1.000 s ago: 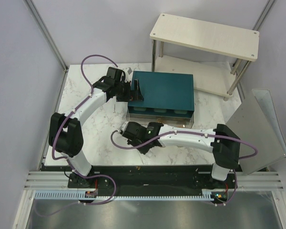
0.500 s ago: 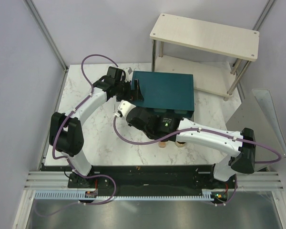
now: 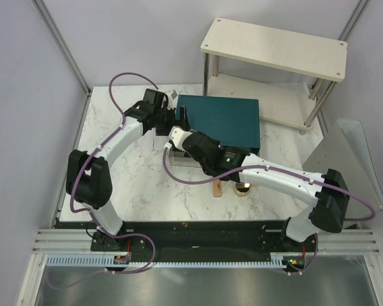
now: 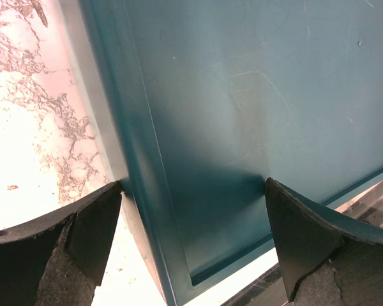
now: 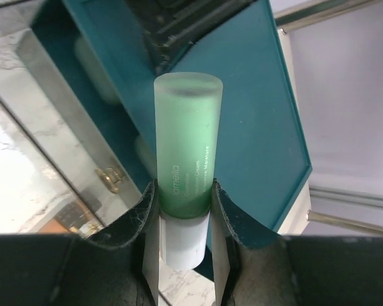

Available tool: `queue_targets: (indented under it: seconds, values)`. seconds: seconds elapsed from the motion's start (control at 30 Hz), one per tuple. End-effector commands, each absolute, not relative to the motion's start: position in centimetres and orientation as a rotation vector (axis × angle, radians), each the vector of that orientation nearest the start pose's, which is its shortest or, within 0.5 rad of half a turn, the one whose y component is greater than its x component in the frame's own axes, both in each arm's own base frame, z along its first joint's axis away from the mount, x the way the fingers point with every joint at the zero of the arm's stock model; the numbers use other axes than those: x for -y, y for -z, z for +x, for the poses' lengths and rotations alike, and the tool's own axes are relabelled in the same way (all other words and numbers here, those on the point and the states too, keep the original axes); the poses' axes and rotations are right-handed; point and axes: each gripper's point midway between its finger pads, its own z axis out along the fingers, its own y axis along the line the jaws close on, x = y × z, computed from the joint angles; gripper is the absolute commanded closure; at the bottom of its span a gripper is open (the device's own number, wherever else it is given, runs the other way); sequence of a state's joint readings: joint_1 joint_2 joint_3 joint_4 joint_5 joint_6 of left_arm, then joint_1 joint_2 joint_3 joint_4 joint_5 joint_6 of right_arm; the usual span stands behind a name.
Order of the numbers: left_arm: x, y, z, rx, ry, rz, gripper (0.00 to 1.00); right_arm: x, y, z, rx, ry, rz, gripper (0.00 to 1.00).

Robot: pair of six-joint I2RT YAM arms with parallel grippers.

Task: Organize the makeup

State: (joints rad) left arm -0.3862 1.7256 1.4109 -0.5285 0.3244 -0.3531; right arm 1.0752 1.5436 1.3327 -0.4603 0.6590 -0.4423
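- Mint tube (image 5: 186, 140), white cap nearest the wrist, is clamped just above that cap between the fingers (image 5: 137, 217) of the right gripper (image 5: 182, 210).
- It is held off the bench (image 3: 115, 185) at the left front corner of the box (image 3: 223, 118), which stands at the middle of the far edge.
- Left gripper (image 4: 193, 185) has its fingers spread wide, with the tips against the box's teal top by its left edge.
- Peach tube (image 3: 216, 188) and compact (image 3: 244, 189) lie near the middle of the front edge, just beside each other and partly under the right arm.
- Gold handle (image 5: 110, 178) shows on the box's clear front.
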Motion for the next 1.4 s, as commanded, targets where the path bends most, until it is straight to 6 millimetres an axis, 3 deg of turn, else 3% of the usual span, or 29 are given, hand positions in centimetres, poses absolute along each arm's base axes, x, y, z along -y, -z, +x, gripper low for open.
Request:
queue_targets:
  seconds: [0.0, 0.23, 0.6, 1.03, 1.37]
  values:
    - [22.5, -12.3, 37.0, -2.575, 0.636, 0.284, 0.02, -29.2, -24.8, 30.8, -1.698, 0.351, -1.110, 1.00]
    - [22.3, -12.1, 37.0, -2.580, 0.626, 0.281, 0.02, -29.7, -24.8, 30.0, -1.707, 0.261, -1.105, 1.00]
    - [22.3, -11.9, 37.1, -2.586, 0.625, 0.283, 0.02, -30.0, -21.6, 28.7, -1.790, 0.183, -1.158, 1.00]
    - [22.1, -11.4, 37.0, -2.598, 0.618, 0.279, 0.02, -29.9, -19.4, 28.1, -1.859, 0.181, -1.187, 0.70]
    - [22.1, -11.3, 36.9, -2.605, 0.621, 0.278, 0.02, -29.0, -19.0, 29.2, -1.866, 0.290, -1.135, 0.68]
